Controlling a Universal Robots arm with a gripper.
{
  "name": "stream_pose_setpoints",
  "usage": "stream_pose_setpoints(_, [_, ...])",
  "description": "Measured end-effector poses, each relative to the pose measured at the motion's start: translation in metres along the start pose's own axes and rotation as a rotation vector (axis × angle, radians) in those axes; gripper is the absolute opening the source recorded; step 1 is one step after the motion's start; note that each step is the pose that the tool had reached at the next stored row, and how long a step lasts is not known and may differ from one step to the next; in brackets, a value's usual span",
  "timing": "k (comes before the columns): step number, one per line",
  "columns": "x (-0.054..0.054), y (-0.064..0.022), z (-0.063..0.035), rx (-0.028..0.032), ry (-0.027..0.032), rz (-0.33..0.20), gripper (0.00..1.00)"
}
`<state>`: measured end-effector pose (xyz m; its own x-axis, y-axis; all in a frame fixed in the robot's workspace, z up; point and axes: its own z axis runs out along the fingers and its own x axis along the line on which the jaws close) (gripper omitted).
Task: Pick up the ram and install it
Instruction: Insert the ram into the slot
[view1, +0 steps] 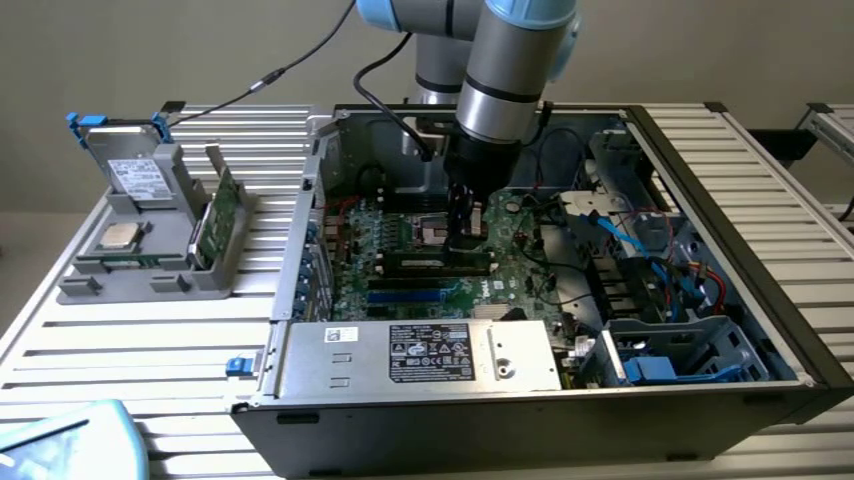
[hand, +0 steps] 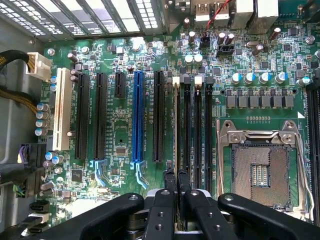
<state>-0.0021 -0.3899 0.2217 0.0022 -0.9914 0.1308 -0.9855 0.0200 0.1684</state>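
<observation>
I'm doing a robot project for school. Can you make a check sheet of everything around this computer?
Surface: slatted metal table, open computer case lying on it.
Job's things: ram lies along the motherboard slots, held in the gripper.
Clutter: grey holder with a silver chip and a green board, at the exterior view's left.
Grippers: gripper shut, edge-on over the memory slots.
Cables: black cable along the arm; blue and red wires inside the case.
Surroundings: plain wall; empty processor socket.

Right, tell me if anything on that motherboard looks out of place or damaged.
Nothing looks damaged or askew. The claw is shut over the memory slots, with the ram held between its fingers, along a slot. The processor socket stands open and bare, pins exposed, while a silver chip sits on the grey holder outside the case.
</observation>
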Motion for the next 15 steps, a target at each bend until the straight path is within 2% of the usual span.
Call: stream_pose_setpoints(15, [-0.0003,-0.0002,0.0012,0.0003,0.0003,0.001,0.13])
